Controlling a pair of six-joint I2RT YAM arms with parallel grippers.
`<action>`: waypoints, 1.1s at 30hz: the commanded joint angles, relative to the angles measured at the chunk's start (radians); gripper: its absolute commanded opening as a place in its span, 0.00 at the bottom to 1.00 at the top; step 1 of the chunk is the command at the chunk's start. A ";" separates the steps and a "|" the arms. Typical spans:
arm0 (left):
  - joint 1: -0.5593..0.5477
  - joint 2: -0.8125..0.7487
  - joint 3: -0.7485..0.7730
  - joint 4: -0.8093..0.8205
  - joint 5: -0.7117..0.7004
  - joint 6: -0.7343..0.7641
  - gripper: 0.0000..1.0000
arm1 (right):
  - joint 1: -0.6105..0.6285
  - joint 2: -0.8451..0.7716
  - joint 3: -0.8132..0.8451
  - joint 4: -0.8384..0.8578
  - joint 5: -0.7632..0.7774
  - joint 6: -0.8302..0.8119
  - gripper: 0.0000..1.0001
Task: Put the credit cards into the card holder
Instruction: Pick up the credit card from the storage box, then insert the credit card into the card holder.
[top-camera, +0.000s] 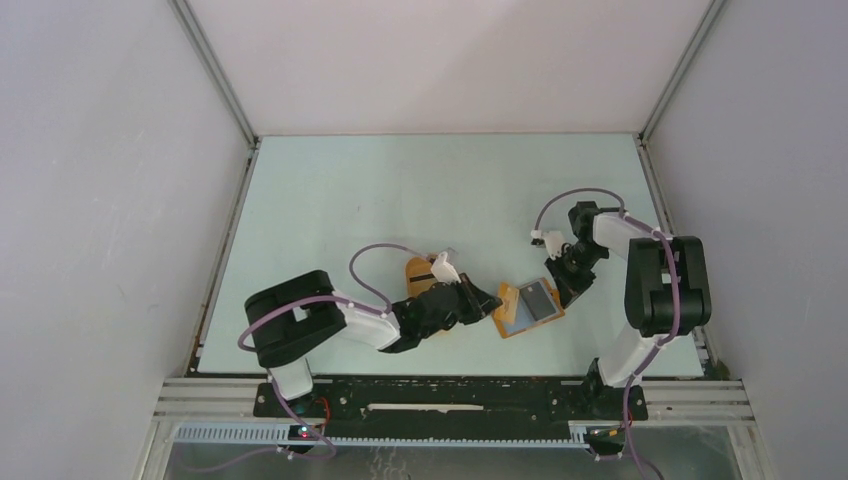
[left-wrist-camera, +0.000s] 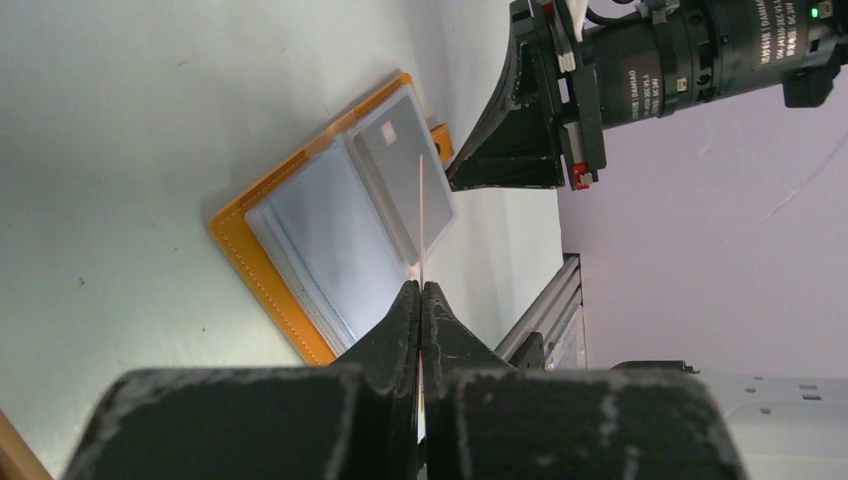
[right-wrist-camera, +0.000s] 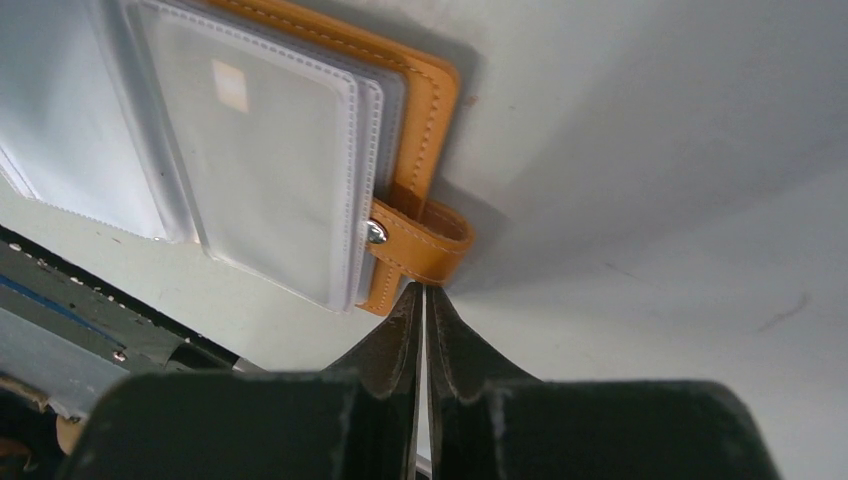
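Note:
The orange-tan card holder (top-camera: 527, 308) lies open on the table, its clear inner sleeves facing up. It also shows in the left wrist view (left-wrist-camera: 262, 247) and the right wrist view (right-wrist-camera: 430, 95). One sleeve holds a pale credit card (right-wrist-camera: 260, 170). My left gripper (left-wrist-camera: 421, 290) is shut on another credit card (left-wrist-camera: 422, 215), seen edge-on as a thin line, standing over the holder's sleeves. In the top view the left gripper (top-camera: 487, 300) sits at the holder's left edge. My right gripper (right-wrist-camera: 421, 291) is shut, its tips touching the holder's snap tab (right-wrist-camera: 425, 240) at the holder's right side (top-camera: 572, 290).
An oval orange tray (top-camera: 417, 272) lies just behind my left wrist, mostly hidden by it. The aluminium rail (top-camera: 450, 395) runs along the table's near edge, close to the holder. Enclosure walls stand at left, right and back.

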 joint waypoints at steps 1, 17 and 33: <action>-0.005 0.045 -0.017 0.085 -0.024 -0.080 0.00 | 0.016 0.024 -0.002 -0.041 -0.003 -0.003 0.10; -0.008 0.059 -0.042 0.039 -0.034 -0.175 0.00 | 0.100 0.047 -0.001 -0.103 -0.080 -0.048 0.09; -0.002 0.086 -0.007 0.001 -0.032 -0.180 0.00 | 0.118 0.032 -0.001 -0.110 -0.094 -0.059 0.09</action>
